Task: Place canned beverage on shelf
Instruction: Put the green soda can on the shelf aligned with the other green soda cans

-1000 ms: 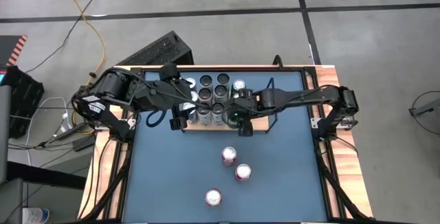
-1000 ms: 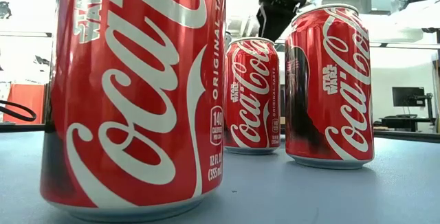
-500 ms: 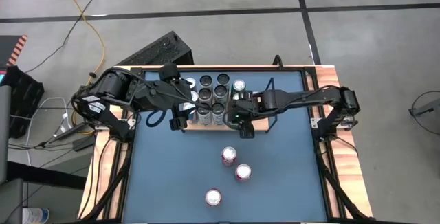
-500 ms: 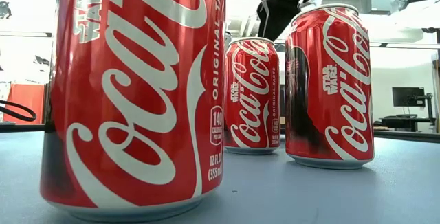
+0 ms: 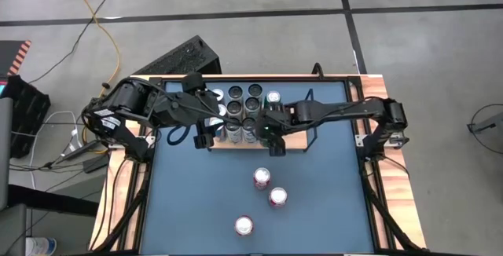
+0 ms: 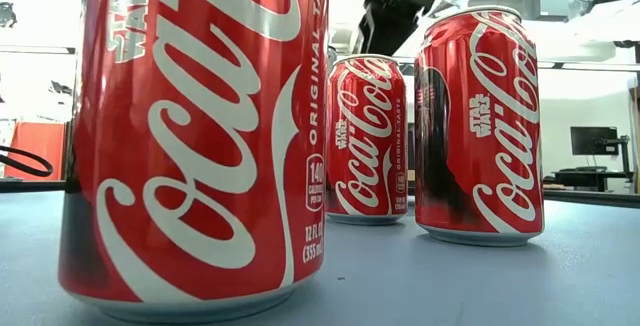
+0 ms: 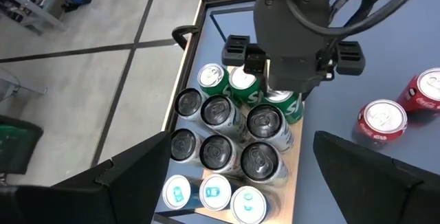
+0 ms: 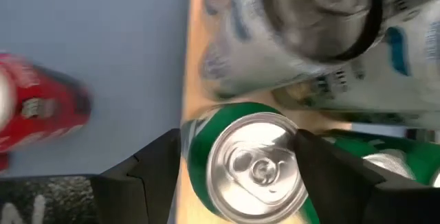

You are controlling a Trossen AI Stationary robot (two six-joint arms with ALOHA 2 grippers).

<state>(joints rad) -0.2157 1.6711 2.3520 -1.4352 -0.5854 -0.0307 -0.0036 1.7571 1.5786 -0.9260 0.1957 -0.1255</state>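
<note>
Stock on hand: one shelf (image 7: 294,172) at the far side of the blue table (image 5: 196,201), holding twelve cans by my count: six dark-topped, three pale, three green. My right gripper (image 5: 271,134) is clamped on one green can (image 8: 251,165) at the shelf's front right corner, a finger against each side. My left gripper (image 5: 203,137) hangs spread and empty at the shelf's left end. Three red cans (image 5: 262,178) stand loose on the table, nearer the front.
</note>
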